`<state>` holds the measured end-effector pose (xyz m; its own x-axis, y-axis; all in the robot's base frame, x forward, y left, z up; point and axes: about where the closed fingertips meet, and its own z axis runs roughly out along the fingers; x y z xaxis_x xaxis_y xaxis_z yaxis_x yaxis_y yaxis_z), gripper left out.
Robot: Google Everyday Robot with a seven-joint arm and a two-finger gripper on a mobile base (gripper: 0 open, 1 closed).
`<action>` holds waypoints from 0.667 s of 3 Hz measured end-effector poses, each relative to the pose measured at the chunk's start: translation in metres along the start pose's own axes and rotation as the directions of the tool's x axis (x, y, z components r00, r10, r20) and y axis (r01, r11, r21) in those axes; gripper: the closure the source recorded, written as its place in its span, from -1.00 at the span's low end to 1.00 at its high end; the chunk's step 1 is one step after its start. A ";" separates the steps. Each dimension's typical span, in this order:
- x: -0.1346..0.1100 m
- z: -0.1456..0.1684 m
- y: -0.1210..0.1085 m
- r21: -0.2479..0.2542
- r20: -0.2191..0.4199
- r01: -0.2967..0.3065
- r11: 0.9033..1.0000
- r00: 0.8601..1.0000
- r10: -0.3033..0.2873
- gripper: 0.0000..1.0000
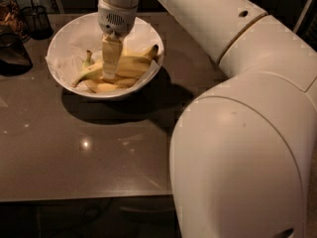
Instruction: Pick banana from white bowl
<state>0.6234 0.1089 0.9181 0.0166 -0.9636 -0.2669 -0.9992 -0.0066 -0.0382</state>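
Nearest the camera, at 4 to 5 o'clock, the robot's bulky white arm (237,172) fills the lower right and runs up toward 12. To its left lies a bare stretch of grey table (99,157), whose front edge crosses the view at about 7 o'clock.

Farther back, toward 11 o'clock, the white bowl (115,94) sits on the table, paper-lined and well clear of that front edge. The banana (130,71) lies inside it across the middle. Its long axis runs from a greenish stem end at roughly 8 o'clock to its far end at roughly 2 o'clock. A shorter dark-tipped banana lies just behind it, a small green-stemmed one pokes up at 10 o'clock, and another pale fruit lies in front.

The gripper (110,73) hangs straight down from 12 o'clock into the bowl. Its tip is on or at the banana's mid-length, so the fruit lies directly beneath it, not off to a side. Whether it has hold of the fruit I cannot tell.

If it does not yet, I judge the move ahead to be lowering a little more and closing on the banana. Above the bowl there is open room, while the rim and neighbouring fruit crowd every sideways path.

Farthest off, at 9 to 10 o'clock, dark containers (12,53) stand beside the bowl.
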 end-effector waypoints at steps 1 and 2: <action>-0.007 0.007 -0.004 -0.009 -0.002 -0.016 1.000 1.000 0.016 -0.28; -0.007 0.021 -0.005 -0.034 -0.001 -0.038 0.999 0.999 0.038 -0.30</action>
<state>0.6286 0.1211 0.9001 -0.0217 -0.9634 -0.2672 -0.9998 0.0211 0.0051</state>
